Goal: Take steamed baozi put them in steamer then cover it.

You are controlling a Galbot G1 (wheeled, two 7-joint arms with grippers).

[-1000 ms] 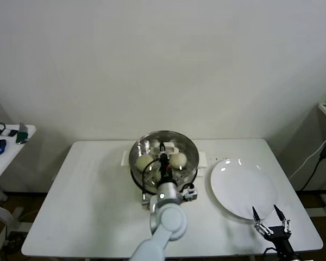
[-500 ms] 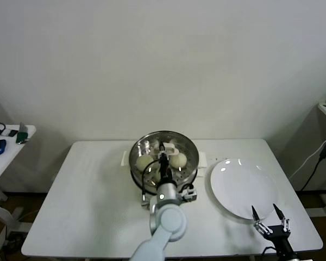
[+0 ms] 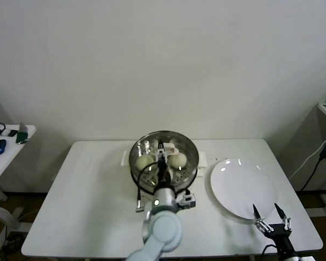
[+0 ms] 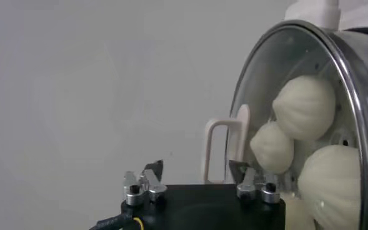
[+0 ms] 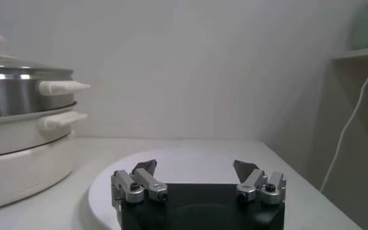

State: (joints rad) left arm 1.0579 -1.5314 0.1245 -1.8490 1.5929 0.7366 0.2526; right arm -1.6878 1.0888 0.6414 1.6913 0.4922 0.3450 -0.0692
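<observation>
As I look down from the head, my left gripper point(image 3: 162, 154) hangs over the lid point(image 3: 164, 152) on the steamer point(image 3: 191, 168), buns point(image 3: 144, 161) inside. My right gripper point(image 3: 271, 216) waits open by the near edge of the plate point(image 3: 242, 187).

At my left wrist, fingers point(image 4: 152, 170) are spread apart, the lid handle point(image 4: 218, 150) between them.

At my right wrist, fingers point(image 5: 145, 167) are wide apart over the plate.
</observation>
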